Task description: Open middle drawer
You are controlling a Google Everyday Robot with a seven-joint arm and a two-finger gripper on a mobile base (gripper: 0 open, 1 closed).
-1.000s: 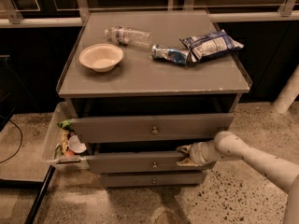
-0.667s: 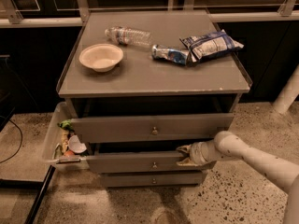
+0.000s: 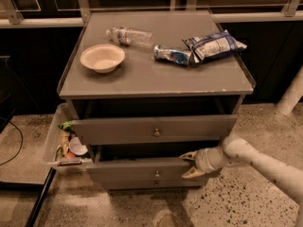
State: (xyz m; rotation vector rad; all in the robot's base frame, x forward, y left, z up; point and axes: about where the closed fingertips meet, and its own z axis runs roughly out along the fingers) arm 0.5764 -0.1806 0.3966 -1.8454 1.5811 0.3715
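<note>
The grey cabinet has three drawer fronts. The middle drawer (image 3: 135,170), with a small round knob (image 3: 156,174), stands slightly out from the cabinet. The taller top drawer (image 3: 154,129) above it is also pulled out a little. The lowest drawer (image 3: 142,184) is a thin strip below. My gripper (image 3: 190,165) comes in from the right on a white arm (image 3: 265,167). It is at the right end of the middle drawer front, well to the right of the knob. Its fingers (image 3: 188,155) are spread, one above and one below the front's edge.
On the cabinet top (image 3: 156,79) are a white bowl (image 3: 102,57), a plastic bottle (image 3: 129,35), a can and a snack bag (image 3: 214,45). A clear bin (image 3: 53,141) with small items hangs on the cabinet's left side. A white post (image 3: 291,96) stands at the right, on speckled floor.
The gripper stays at the right end of the middle drawer. The drawer front looks slightly further out than before.
</note>
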